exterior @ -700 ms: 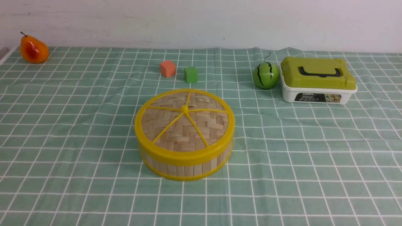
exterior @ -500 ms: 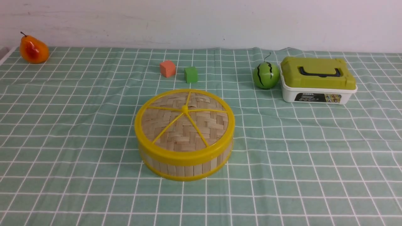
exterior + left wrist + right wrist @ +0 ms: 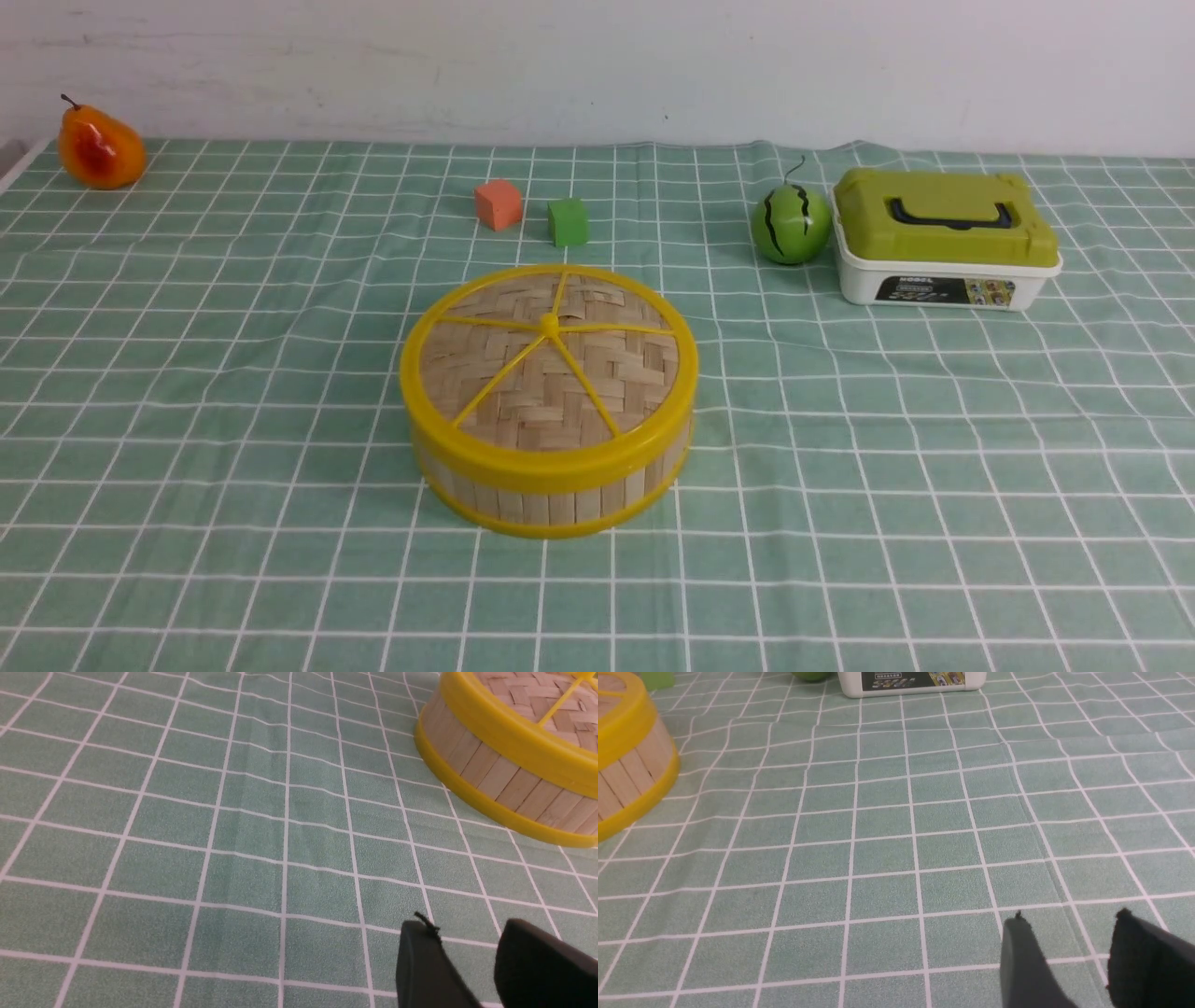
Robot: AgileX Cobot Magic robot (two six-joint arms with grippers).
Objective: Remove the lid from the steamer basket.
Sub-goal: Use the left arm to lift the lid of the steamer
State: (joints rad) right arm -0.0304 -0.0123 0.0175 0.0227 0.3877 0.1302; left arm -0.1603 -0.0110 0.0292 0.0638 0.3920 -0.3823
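Lid (image 3: pixel 523 383): still sitting on steamer basket (image 3: pixel 551 504), not budging. Left pincer (image 3: pixel 467 933), right pincer (image 3: pixel 1071 924): gaping, holding nothing, not reaching yet.

Black tapered fingers (image 3: pixel 420 970) on left gripper (image 3: pixel 467 933), right gripper (image 3: pixel 1071 924)

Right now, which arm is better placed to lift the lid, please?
Probably left: the lid sits slightly left of centre, and the steamer basket looks closer to the left hand.
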